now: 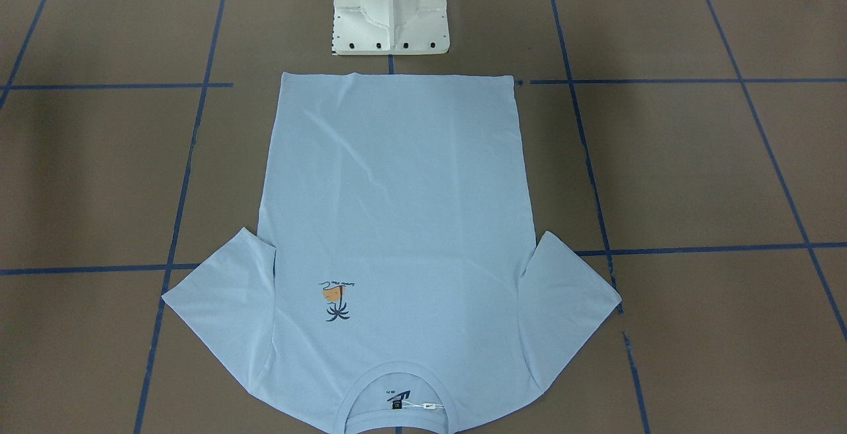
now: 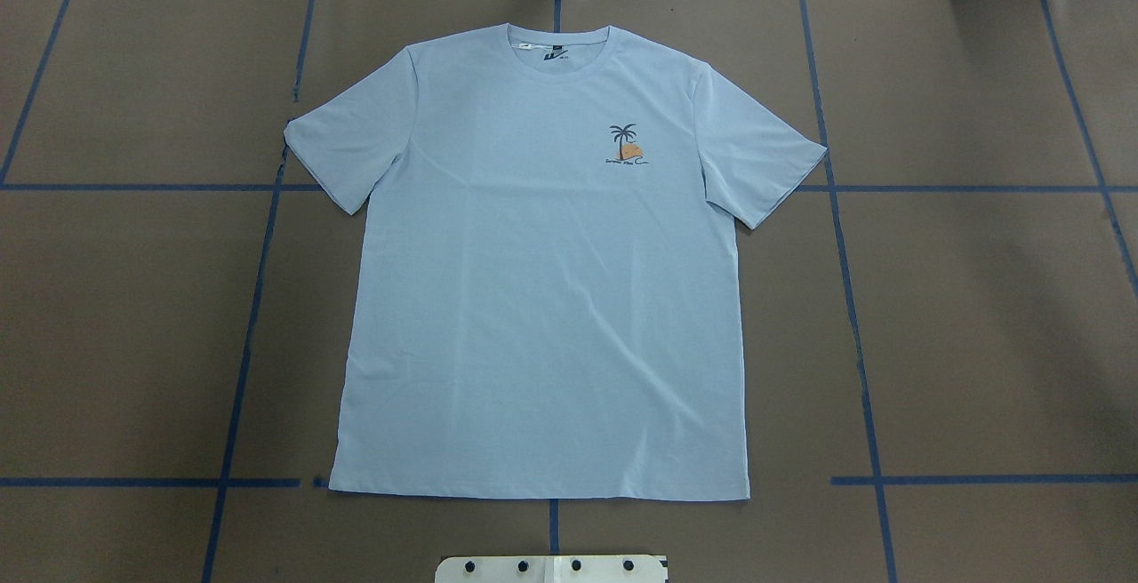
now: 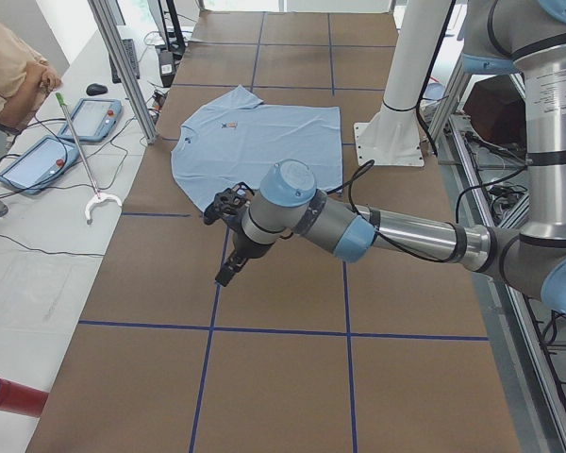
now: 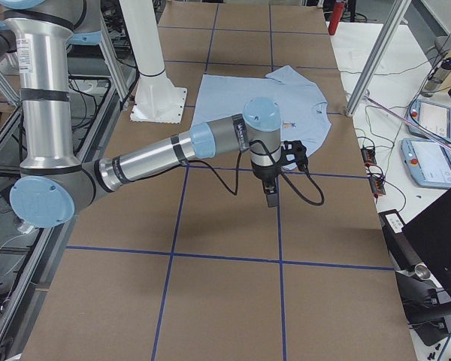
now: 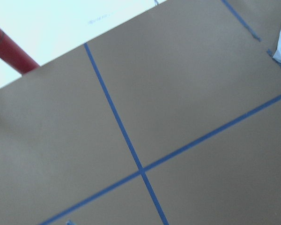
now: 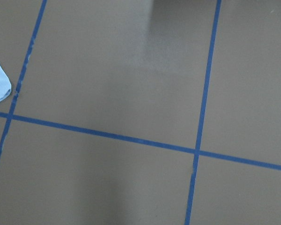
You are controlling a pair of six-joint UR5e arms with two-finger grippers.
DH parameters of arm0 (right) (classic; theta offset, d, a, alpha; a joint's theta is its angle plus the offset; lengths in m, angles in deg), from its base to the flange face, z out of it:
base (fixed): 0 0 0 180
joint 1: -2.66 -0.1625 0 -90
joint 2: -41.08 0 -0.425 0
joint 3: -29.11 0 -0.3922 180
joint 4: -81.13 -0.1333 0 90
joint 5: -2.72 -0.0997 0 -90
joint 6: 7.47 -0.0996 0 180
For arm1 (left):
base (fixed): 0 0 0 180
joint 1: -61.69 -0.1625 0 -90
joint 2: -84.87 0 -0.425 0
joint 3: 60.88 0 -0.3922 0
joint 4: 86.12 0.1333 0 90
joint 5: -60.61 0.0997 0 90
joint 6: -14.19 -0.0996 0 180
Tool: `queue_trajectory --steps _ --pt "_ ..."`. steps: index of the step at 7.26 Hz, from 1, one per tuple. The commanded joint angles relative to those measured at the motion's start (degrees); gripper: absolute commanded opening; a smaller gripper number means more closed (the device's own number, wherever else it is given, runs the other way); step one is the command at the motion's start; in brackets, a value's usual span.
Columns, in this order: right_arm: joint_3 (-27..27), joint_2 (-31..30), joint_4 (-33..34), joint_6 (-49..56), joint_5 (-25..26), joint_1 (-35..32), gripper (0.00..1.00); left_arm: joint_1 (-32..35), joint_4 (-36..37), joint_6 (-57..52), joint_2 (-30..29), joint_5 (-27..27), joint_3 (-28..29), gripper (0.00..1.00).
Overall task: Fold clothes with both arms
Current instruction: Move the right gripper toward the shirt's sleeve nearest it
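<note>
The T-shirt [image 2: 533, 281] lies flat mid-table, collar [image 2: 558, 43] away from the base [image 1: 390, 10] — soft, light, floppy, so I'd pinch shoulder and hem edges. Left gripper [image 3: 224, 276] and right gripper [image 4: 271, 200] hang either side — whether their fingers are parted, I can't tell.

Both grippers show only from the counter's ends. The left gripper [image 3: 225, 274] and the right gripper [image 4: 270, 198] are small and dark, so whether their fingers stand apart or together cannot be told. The front-facing view's lower edge cuts the T-shirt [image 1: 397, 209] off through its collar [image 1: 400, 368], and the print on the tag [image 1: 398, 397] is too small to read. Each wrist camera catches only a blurred scrap of the T-shirt at its frame edge. The pedestal base [image 1: 390, 10] is cropped at the top, and a person [image 3: 9, 71] is cut off by the frame.
</note>
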Motion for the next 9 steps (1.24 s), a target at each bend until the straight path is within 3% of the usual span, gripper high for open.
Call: queue_trajectory --steps 1,3,4,6,7,9 --pt "-12.11 3.68 -18.64 -0.70 -5.02 0.86 1.00 -0.04 -2.82 -0.07 -2.49 -0.32 2.50 1.00" --pt "-19.29 6.15 -36.09 -22.46 -2.35 9.78 1.00 -0.04 -2.82 -0.07 -2.49 -0.32 2.15 1.00" --pt "-20.53 6.51 -44.26 -32.95 4.37 15.93 1.00 -0.04 -2.82 -0.16 -2.49 -0.32 2.06 1.00" --pt "-25.00 12.46 -50.65 -46.98 18.44 28.76 0.96 -0.04 -2.90 -0.25 -2.32 -0.40 1.89 1.00" --pt "-29.21 16.23 -52.93 -50.85 23.46 32.91 0.88 -0.04 -2.90 -0.25 -2.23 -0.41 1.71 1.00" --pt "-32.06 17.85 -55.15 -54.32 28.94 38.20 0.76 -0.04 -2.90 -0.25 -2.14 -0.41 1.71 1.00"
